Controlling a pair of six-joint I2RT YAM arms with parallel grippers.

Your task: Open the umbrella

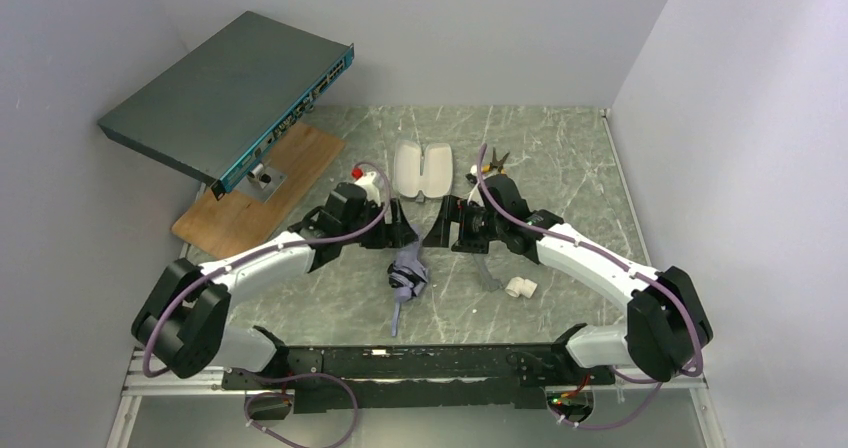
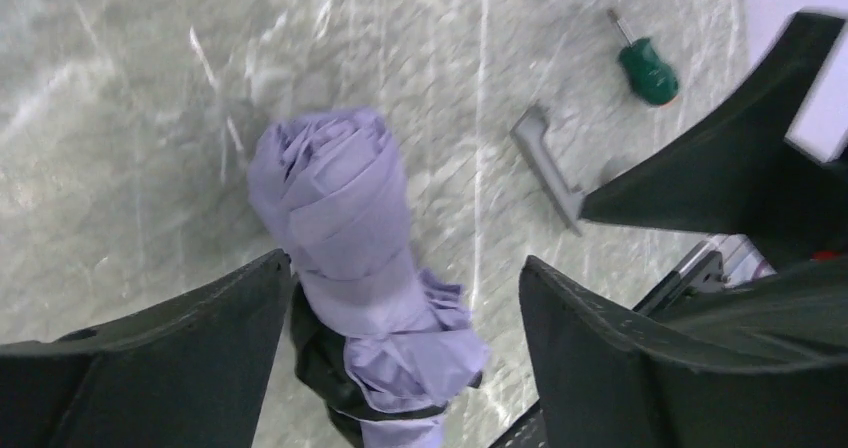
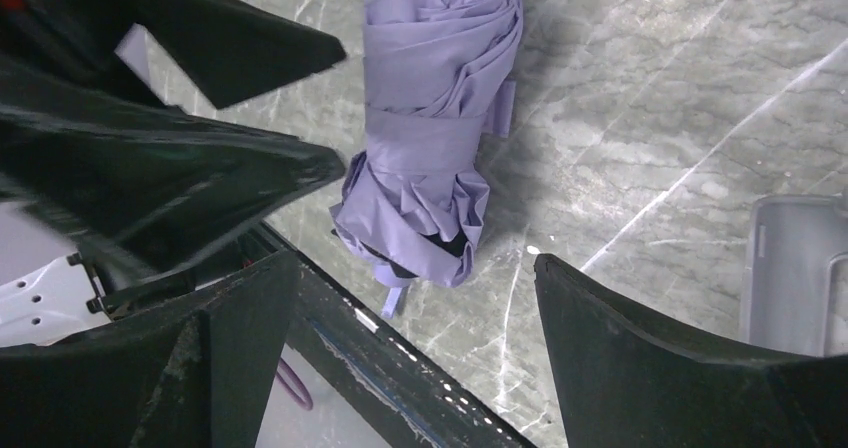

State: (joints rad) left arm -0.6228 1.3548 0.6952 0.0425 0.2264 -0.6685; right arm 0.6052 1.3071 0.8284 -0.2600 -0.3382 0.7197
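The left gripper point(image 2: 405, 261) and right gripper point(image 3: 415, 260) hang wide open above the strapped-shut umbrella point(image 3: 440, 98), near the front edge of the counter point(image 1: 570, 158). Grabbing it probably comes next.

Both arms point(image 1: 270, 258) have white links, black joints, purple cables point(image 1: 483, 168)

Lavender umbrella point(image 3: 440, 98), green screwdriver point(image 2: 648, 71), grey marbled table point(image 1: 560, 158)
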